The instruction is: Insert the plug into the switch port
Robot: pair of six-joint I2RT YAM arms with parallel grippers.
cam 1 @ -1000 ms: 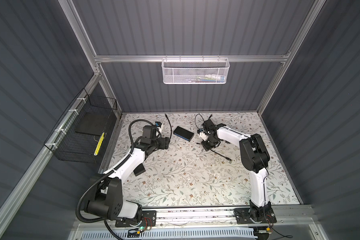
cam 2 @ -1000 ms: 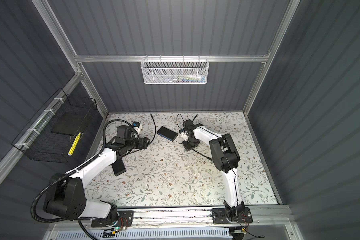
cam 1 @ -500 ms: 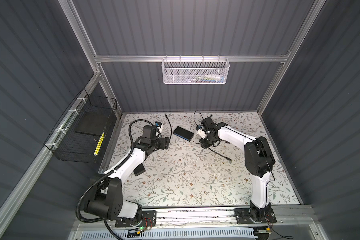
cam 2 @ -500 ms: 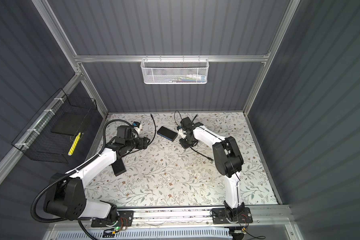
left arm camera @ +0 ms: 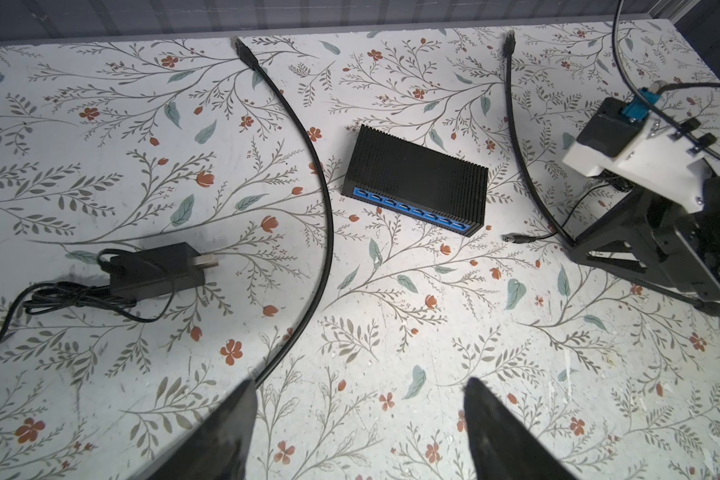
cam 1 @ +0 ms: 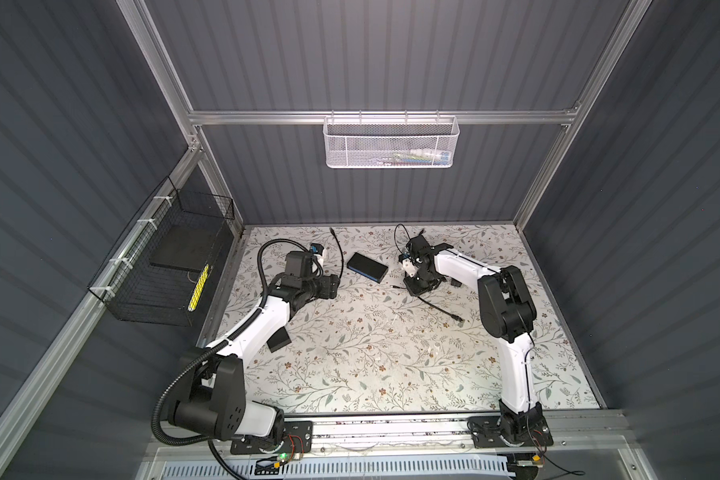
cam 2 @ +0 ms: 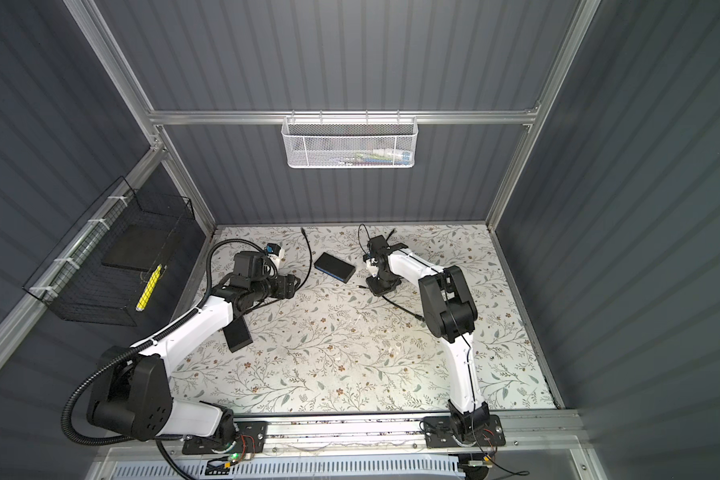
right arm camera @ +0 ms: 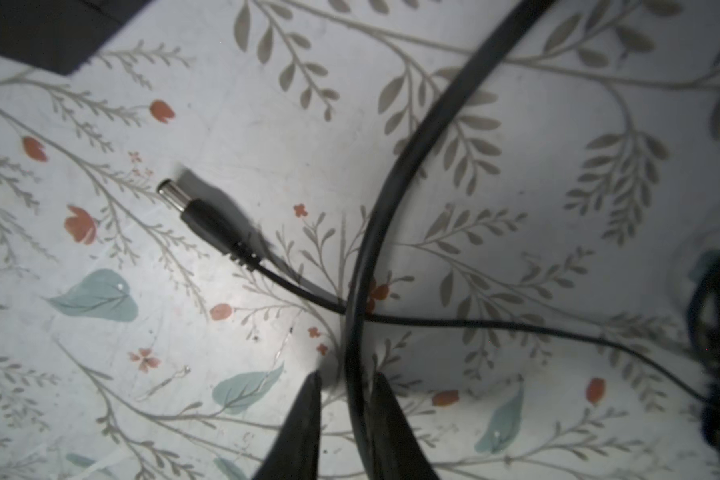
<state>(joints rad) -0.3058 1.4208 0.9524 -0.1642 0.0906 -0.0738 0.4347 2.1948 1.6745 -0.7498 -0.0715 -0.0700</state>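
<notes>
The switch (cam 1: 367, 267) (cam 2: 334, 267) is a flat black box lying on the floral table, with a row of ports in its blue long face (left arm camera: 412, 211). The plug (right arm camera: 192, 208) (left arm camera: 514, 239) (cam 1: 393, 286), metal-tipped on a thin lead, lies free on the table just right of the switch. My right gripper (right arm camera: 346, 378) (cam 1: 414, 289) points down beside the plug. Its fingers stand slightly apart astride a thick black cable (right arm camera: 391, 187), with a gap showing on one side. My left gripper (left arm camera: 360, 386) (cam 1: 333, 286) hovers left of the switch, wide open and empty.
A second black cable (left arm camera: 321, 208) curves between my left gripper and the switch. A black power adapter (left arm camera: 159, 270) (cam 1: 278, 343) lies beside my left arm. A white mesh basket (cam 1: 391, 143) hangs on the back wall and a black wire basket (cam 1: 163, 266) on the left wall.
My right gripper's fingers have parted slightly from shut, and the right arm has shifted a little near the plug. The left arm has not moved.
</notes>
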